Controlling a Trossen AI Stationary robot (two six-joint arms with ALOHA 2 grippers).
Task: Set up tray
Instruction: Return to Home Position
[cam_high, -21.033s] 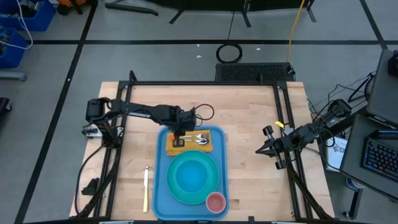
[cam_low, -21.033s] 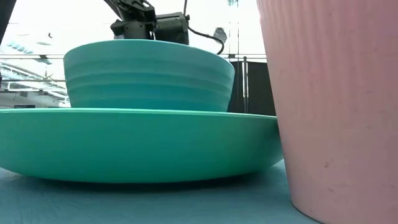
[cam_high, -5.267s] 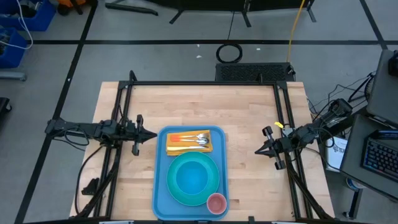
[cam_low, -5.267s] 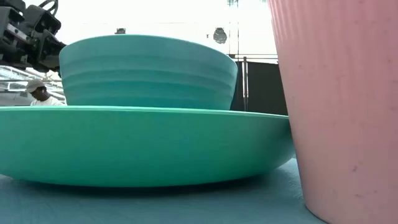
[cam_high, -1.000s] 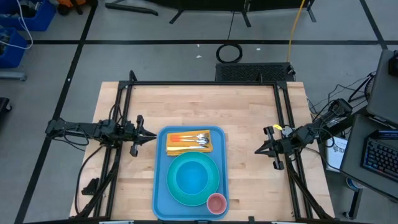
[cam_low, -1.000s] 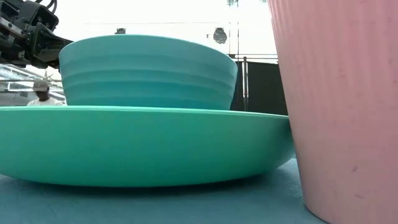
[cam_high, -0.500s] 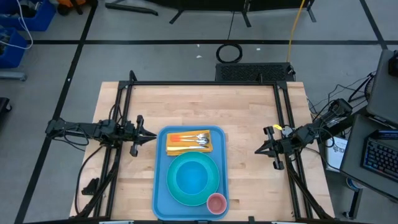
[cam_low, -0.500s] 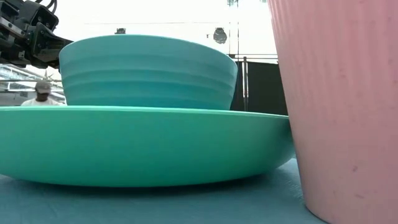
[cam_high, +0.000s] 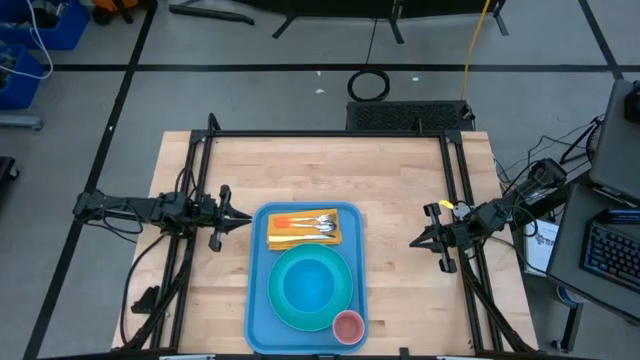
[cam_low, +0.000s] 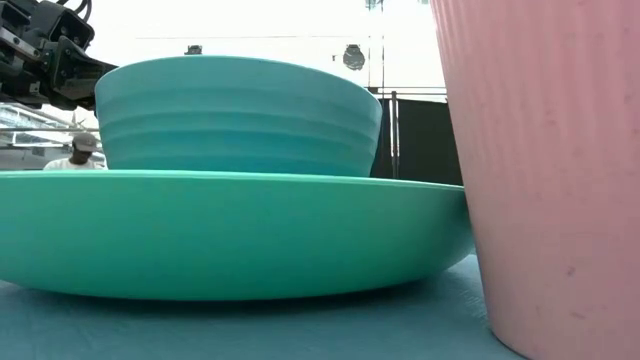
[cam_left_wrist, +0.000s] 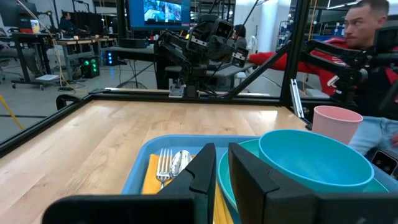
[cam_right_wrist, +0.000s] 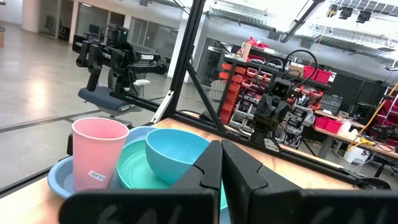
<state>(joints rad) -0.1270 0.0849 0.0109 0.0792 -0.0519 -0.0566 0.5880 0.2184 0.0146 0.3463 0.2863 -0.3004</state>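
Note:
The blue tray (cam_high: 256, 300) lies on the table's near middle. On its far end a folded yellow napkin (cam_high: 290, 238) carries a fork and spoon (cam_high: 322, 223). A turquoise plate (cam_high: 347, 287) sits on the tray with a turquoise bowl (cam_high: 310, 285) resting in it. A pink cup (cam_high: 347, 326) stands upright at the tray's near right corner. My left gripper (cam_high: 243, 218) hovers left of the tray, its fingers a narrow gap apart (cam_left_wrist: 222, 155). My right gripper (cam_high: 413, 241) hovers right of the tray, shut (cam_right_wrist: 221, 149). Neither touches anything.
Black frame rails run along the table's left, right and far sides (cam_high: 330, 134). Bare wood lies beyond the tray's far end and on both sides of it. A person (cam_left_wrist: 367, 37) stands past the table's near edge, and another (cam_low: 75, 155) shows far off in the low view.

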